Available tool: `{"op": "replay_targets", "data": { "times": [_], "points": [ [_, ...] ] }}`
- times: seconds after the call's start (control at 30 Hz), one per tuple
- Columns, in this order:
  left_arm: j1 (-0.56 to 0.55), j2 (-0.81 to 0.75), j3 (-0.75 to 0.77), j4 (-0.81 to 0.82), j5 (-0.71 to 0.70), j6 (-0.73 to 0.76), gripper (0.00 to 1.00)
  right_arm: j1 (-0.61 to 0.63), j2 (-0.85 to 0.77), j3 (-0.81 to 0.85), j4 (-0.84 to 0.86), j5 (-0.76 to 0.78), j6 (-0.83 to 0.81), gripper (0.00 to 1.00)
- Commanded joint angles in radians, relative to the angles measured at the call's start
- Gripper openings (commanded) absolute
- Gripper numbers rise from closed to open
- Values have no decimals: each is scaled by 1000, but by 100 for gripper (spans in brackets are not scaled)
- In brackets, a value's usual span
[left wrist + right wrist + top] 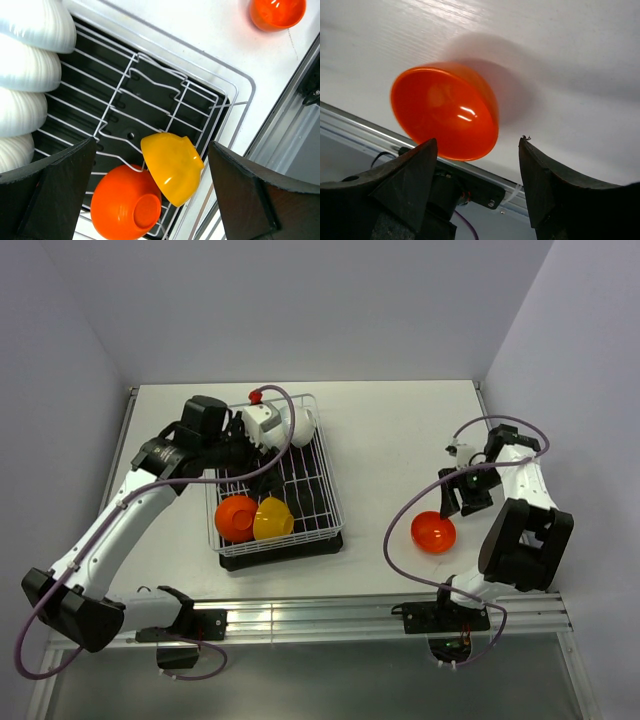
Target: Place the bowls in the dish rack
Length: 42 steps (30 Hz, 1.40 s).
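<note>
Reaching for the red bowl (433, 532), lower right of desk (400, 430) | right gripper (477, 142) spread, holding nothing | left gripper (152, 145) spread over dish rack (310, 490) | next: pinch rim, lift.

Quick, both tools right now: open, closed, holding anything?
Left tool: open, holding nothing.
Right tool: open, holding nothing; red-orange bowl lies free beyond it.
</note>
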Motion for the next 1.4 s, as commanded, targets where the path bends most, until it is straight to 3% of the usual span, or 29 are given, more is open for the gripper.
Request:
{"op": "replay_targets", "data": {
  "times": [0.0, 0.3, 0.67, 0.87, 1.17, 1.37],
  "points": [
    [-14, -50, -10, 58, 34, 47, 100, -4, 16, -39, 81, 108, -18, 73],
    [-44, -95, -47, 104, 31, 82, 99, -4, 85, -116, 224, 173, 3, 57],
    [-55, -133, -105, 187, 5, 136, 99, 5, 162, -152, 204, 52, 3, 31],
    [-56, -129, -100, 216, 16, 156, 99, 7, 147, -157, 184, 14, -9, 0],
    [-64, -182, -149, 317, 60, 296, 99, 8, 72, 82, -64, -295, -46, 0],
    [-118, -270, -203, 427, 63, 652, 100, 59, 38, 289, -269, -520, -78, 0]
  ]
}}
